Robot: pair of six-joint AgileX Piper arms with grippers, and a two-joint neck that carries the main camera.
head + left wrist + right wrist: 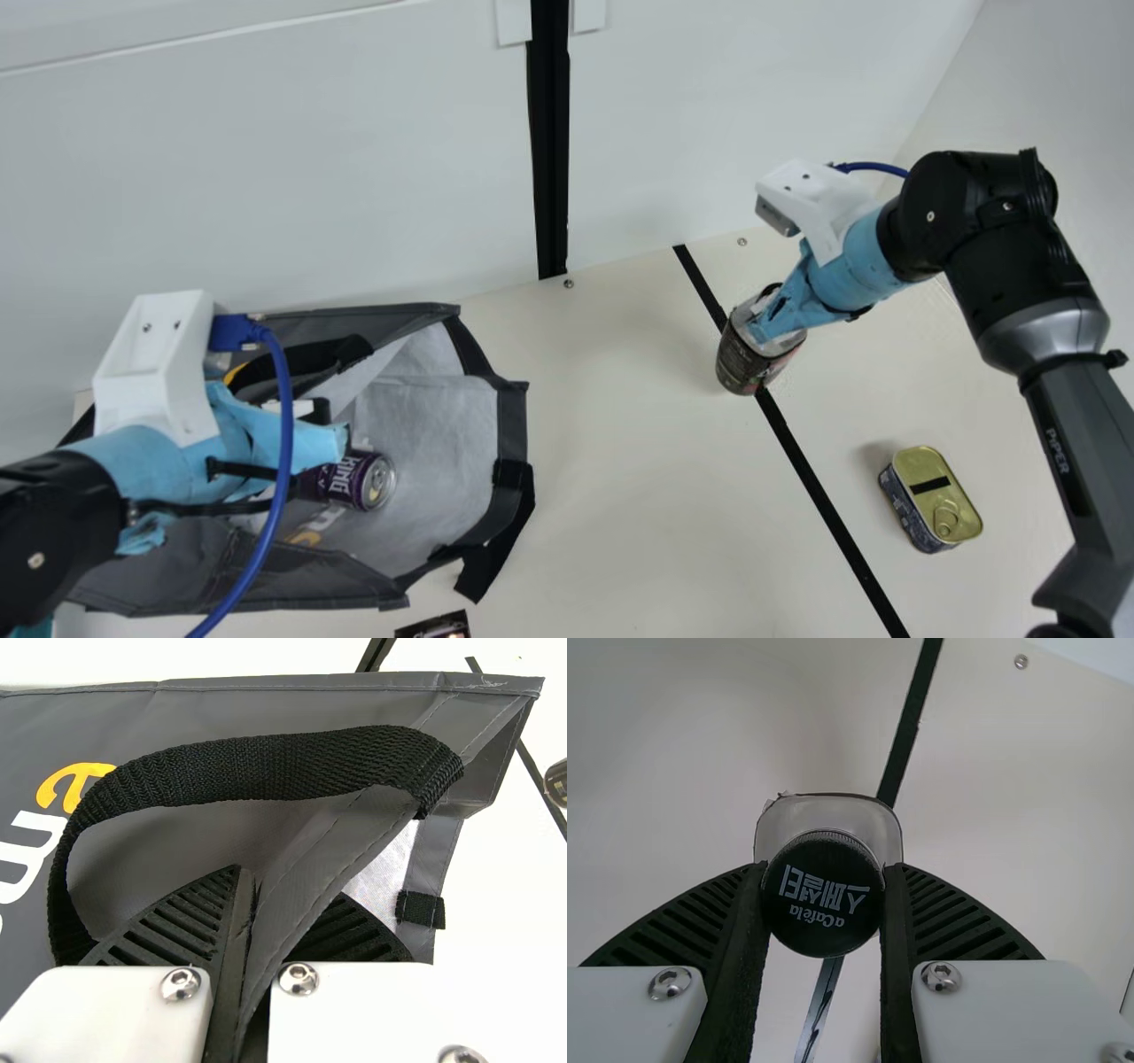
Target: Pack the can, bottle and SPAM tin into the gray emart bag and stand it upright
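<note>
At the main view's left, my left gripper (pixel 330 446) is over the gray bag (pixel 507 434), which lies with its mouth facing the table's middle. A purple can (pixel 361 481) lies inside, partly behind the fingers. In the left wrist view my left gripper (pixel 248 948) is shut on a fold of the bag's gray edge (pixel 332 837), beside the black strap (pixel 257 769). My right gripper (pixel 772 321) holds the dark bottle (pixel 749 359) by its top. The right wrist view shows my right gripper (pixel 823 904) shut on its black cap (pixel 822 895). The tin (pixel 935 496) stands apart at the right.
A small dark object (pixel 436 626) sits at the main view's bottom edge. White walls rise behind and at the right of the table. A black tape line (pixel 828 509) crosses the table between bag and tin, passing under the bottle.
</note>
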